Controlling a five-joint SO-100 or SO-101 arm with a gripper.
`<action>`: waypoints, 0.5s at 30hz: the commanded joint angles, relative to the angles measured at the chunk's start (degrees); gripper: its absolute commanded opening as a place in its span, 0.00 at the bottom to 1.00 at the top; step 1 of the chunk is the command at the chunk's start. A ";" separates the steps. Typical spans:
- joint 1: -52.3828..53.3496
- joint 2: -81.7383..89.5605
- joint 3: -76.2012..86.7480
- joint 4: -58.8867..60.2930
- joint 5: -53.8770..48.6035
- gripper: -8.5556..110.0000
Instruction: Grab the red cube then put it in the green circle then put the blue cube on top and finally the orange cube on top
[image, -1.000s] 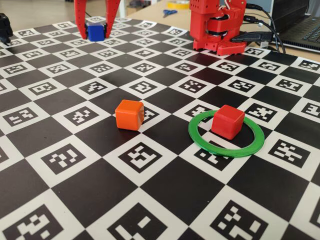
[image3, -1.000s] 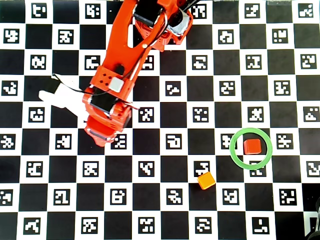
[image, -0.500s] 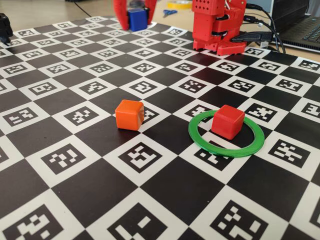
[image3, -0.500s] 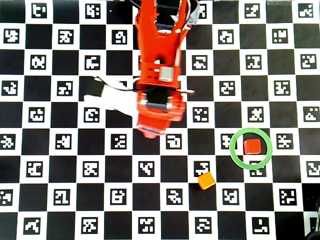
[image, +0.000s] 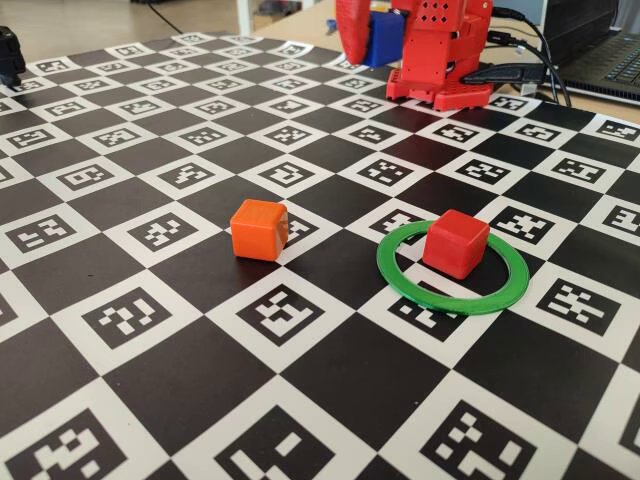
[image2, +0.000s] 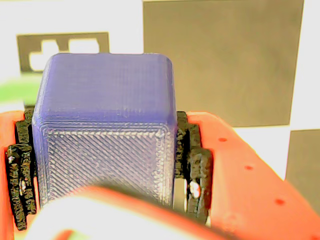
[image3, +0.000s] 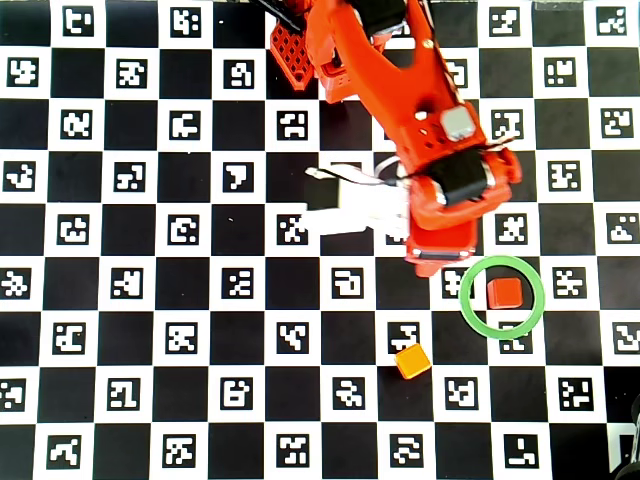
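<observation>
desk (image: 180, 400) with checkered marker mat | claw (image2: 107, 165) clenched on blue cube (image2: 105, 135) (lifted off mat) | green circle (image: 452, 298) around red cube (image: 456, 243) | orange cube (image: 259, 229) apart, left in fixed view

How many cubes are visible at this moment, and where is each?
3. The red cube sits inside the green circle, the orange cube lies on the board left of it, and the blue cube is clamped in the gripper.
</observation>
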 joint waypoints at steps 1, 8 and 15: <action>-3.08 -1.14 -10.20 1.05 1.41 0.07; -7.82 -10.81 -24.17 3.08 4.83 0.07; -10.90 -20.21 -33.13 3.52 6.15 0.07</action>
